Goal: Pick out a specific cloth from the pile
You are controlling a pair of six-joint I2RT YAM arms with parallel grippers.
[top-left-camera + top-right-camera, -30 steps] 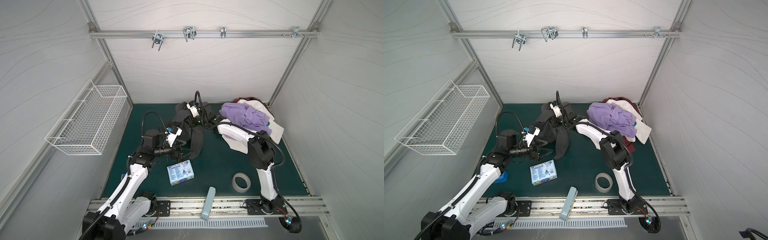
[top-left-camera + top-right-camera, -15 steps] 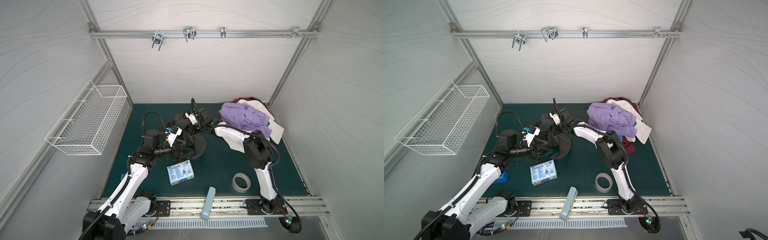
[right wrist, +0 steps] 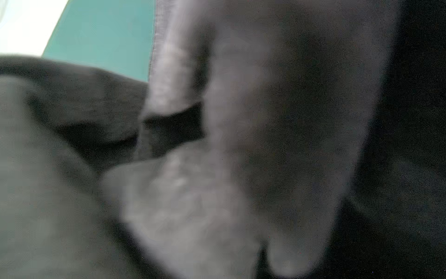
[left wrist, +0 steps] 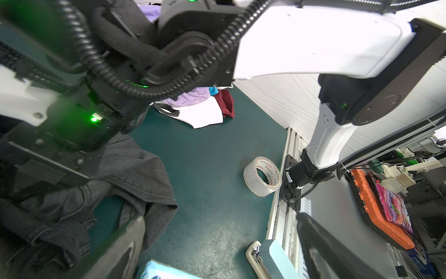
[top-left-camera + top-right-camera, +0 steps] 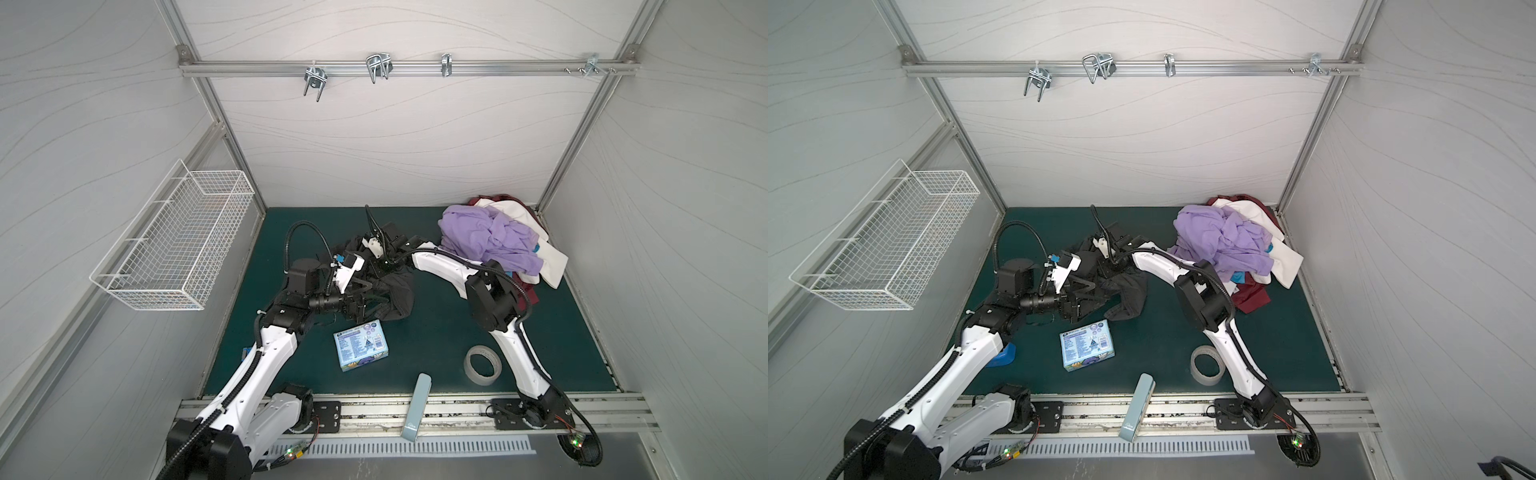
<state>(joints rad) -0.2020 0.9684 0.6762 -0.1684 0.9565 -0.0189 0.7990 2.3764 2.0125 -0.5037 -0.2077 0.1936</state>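
The cloth [image 5: 395,291] is dark grey and soft. It lies all crumpled in the middle of the green mat [image 5: 561,332]. It is apart from the pile [image 5: 490,241]. The pile sits in the far right corner, with a purple garment on top and white and dark red ones under it.

The right claw [image 5: 383,268] points down into the far side of the cloth and is pressed into its folds. The right wrist view is filled with blurry grey cloth right up close, so the fingers are hidden. It is not possible to see if they are apart or together, or if they have hold of the cloth.

The left claw [image 4: 219,218] reaches in low from the left, at the near edge of the cloth. Its two fingers stand wide apart, with bare mat between them. One finger [image 4: 120,248] is right by the edge of the cloth. The claw holds nothing.

Just in front of the cloth lies a light blue box [image 5: 360,345]. A roll of clear tape [image 5: 482,365] lies near the right arm's base. A long pale blue thing [image 5: 415,409] lies across the front edge of the mat and onto the metal rail. A white wire basket [image 5: 178,245] hangs on the left wall.
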